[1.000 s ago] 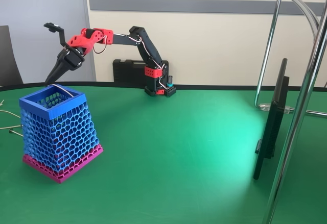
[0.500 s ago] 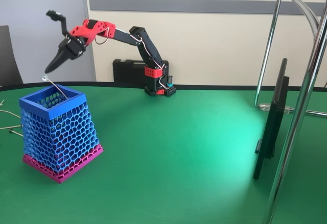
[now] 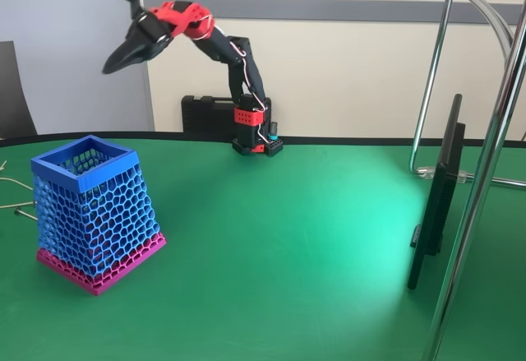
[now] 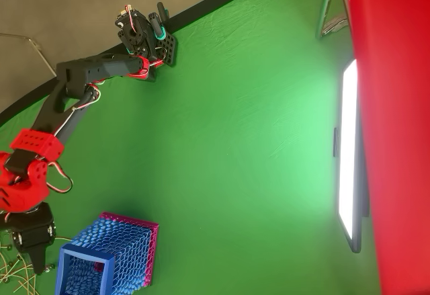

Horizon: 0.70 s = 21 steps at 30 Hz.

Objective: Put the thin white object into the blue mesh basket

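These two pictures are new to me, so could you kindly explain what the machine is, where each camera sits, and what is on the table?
The machine is a small red and black robot arm bolted to a green table. At its end is a two-finger gripper, raised high above the table and holding nothing visible. The fixed view looks across the table from the side; the overhead view looks straight down. On the table stands the blue mesh basket, upright, with a magenta base. The thin white object cannot be made out; it may lie inside the basket. Pale cables lie beside the basket, and a dark screen stands at the right.
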{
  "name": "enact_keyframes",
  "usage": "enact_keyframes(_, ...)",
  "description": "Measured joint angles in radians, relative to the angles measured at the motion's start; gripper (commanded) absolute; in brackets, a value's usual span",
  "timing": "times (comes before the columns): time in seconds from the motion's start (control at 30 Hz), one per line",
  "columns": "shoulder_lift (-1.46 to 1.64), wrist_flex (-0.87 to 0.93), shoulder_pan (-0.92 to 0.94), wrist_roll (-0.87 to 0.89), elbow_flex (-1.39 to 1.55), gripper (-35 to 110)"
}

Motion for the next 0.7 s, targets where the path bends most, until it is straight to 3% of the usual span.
enact_keyframes(0.2,0.216,-0.034,-0.08,0.091,0.218,6)
enact_keyframes(0.7,1.121,-0.279,-0.27,0.388,1.445,1)
